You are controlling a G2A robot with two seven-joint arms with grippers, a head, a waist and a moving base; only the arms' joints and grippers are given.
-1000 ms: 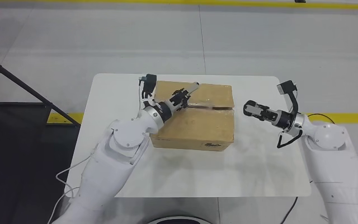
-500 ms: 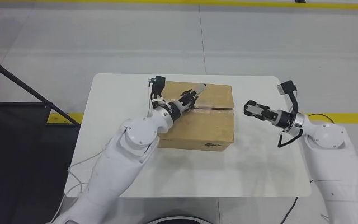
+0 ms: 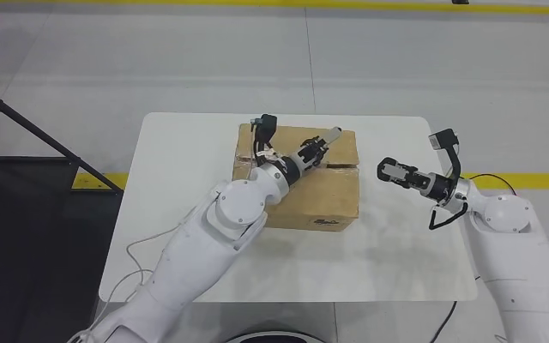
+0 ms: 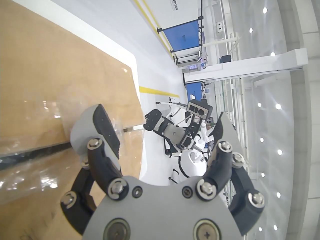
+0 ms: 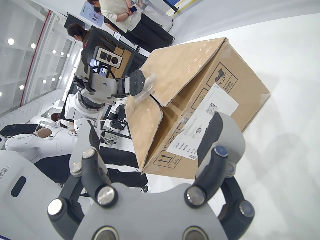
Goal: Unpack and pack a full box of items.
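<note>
Two arms at one cardboard box (image 3: 317,201), which sits mid white table (image 3: 171,171), flaps folded down and meeting in a centre seam with shiny clear tape (image 4: 37,173) along it. Left gripper (image 3: 328,137) is over the box top at the seam's end nearest the right arm, jaws spread wide, gripping nothing. One finger (image 4: 106,123) sits low over the taped seam, contact unclear. Right gripper (image 3: 383,167) hovers off the box's end face, near but apart from it, jaws also spread, nothing between them. White shipping label (image 5: 200,123) is stuck on that end face, printed handling symbols beside it
</note>
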